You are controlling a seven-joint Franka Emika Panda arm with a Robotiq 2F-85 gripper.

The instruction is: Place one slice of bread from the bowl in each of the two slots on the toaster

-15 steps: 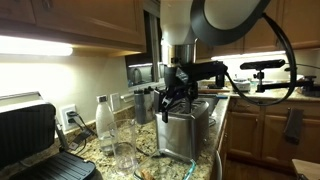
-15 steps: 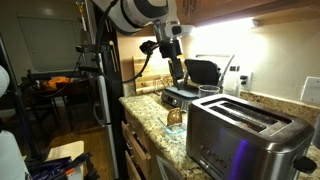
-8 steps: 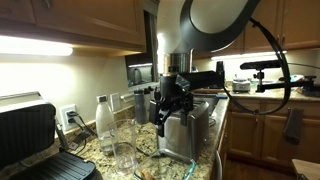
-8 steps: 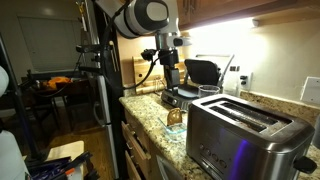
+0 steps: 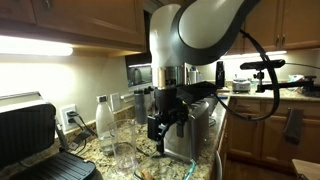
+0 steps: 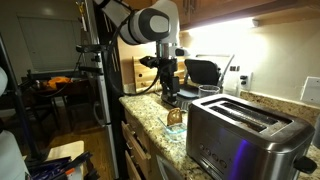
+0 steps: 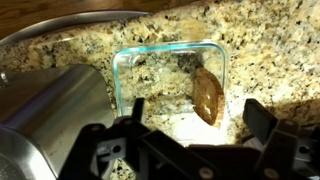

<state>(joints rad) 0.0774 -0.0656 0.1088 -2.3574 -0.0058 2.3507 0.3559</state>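
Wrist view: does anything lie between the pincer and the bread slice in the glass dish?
Nothing. In the wrist view the open pincer hangs above the glass dish, and the stretch down to the bread slice is bare.

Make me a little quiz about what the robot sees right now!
1. True or false: the gripper is holding the bread.
2. The bowl is: A clear, B black, C red?
3. What shiny machine stands next to the bowl?
Key: 1 false, its jaws are open and the bread lies in the bowl. 2 A. 3 the toaster.
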